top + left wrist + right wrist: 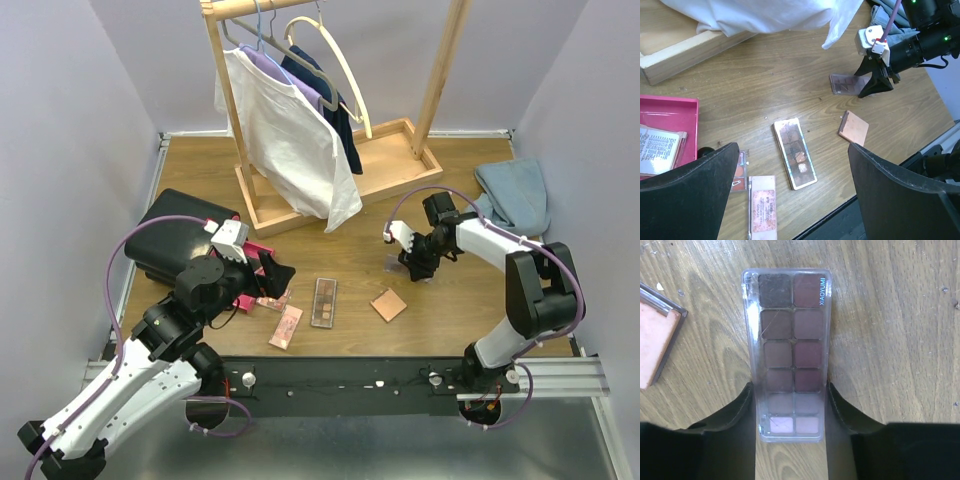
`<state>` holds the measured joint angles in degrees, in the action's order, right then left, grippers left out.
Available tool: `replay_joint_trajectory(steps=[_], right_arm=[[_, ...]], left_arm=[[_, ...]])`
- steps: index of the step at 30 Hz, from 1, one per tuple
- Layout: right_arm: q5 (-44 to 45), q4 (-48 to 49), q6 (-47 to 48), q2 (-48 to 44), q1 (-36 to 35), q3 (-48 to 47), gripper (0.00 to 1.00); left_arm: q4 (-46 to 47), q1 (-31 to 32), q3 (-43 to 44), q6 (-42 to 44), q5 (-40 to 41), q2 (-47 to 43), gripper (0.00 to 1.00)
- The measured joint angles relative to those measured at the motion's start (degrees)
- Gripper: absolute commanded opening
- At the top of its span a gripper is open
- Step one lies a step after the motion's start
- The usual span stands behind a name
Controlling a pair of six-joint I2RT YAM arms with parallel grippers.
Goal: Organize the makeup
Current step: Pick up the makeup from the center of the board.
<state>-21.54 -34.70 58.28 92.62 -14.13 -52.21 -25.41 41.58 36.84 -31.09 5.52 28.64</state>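
Right wrist view looks straight down on a purple palette (pixel 790 350) that lies flat on the tabletop (pixel 890 340). The right hand (pixel 790 390) pinches it, with one finger against each long side at its 6 o'clock end. A peach compact (pixel 655 340) lies close by at 9 o'clock and does not touch it. I think the job now is to pick this palette up. To do that well, the hand should squeeze both sides the same. It should then go straight up and keep the palette level, because the clear lid looks slippery and the hold is far from the middle. It should also stay off the compact. The pink drawer (pixel 670 107) of the black case (pixel 180 240) is far off at 9 o'clock on the tabletop, so it will likely be a long carry. The top view hides part of this palette under the right hand, so the right wrist view best shows the fingers on its sides. The top view shows a blue cloth (pixel 515 195) at 2 o'clock. The left wrist view shows the left hand (pixel 792 147) spread wide and holding nothing. Under it lie a brown palette (pixel 795 154) and a pink palette (pixel 762 203). That view alone shows the drawer open with something printed already in it.
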Motion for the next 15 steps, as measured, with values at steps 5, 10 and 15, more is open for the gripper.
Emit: replay_joint_trajectory(steps=[5, 10, 15], right_arm=[[0.00, 0.46, -0.20, -0.98, 0.00, 0.55, 0.27], [-0.87, 0.39, -0.17, -5.49, 0.00, 1.73, 0.22], [-4.70, -1.11, 0.96, -12.33, 0.00, 1.84, 0.20]], left_arm=[[0.04, 0.00, 0.00, 0.00, -0.61, 0.09, 0.99], [0.94, 0.00, -0.17, 0.00, -2.14, 1.07, 0.99], [3.17, 0.00, -0.98, -0.02, -5.11, 3.08, 0.99]])
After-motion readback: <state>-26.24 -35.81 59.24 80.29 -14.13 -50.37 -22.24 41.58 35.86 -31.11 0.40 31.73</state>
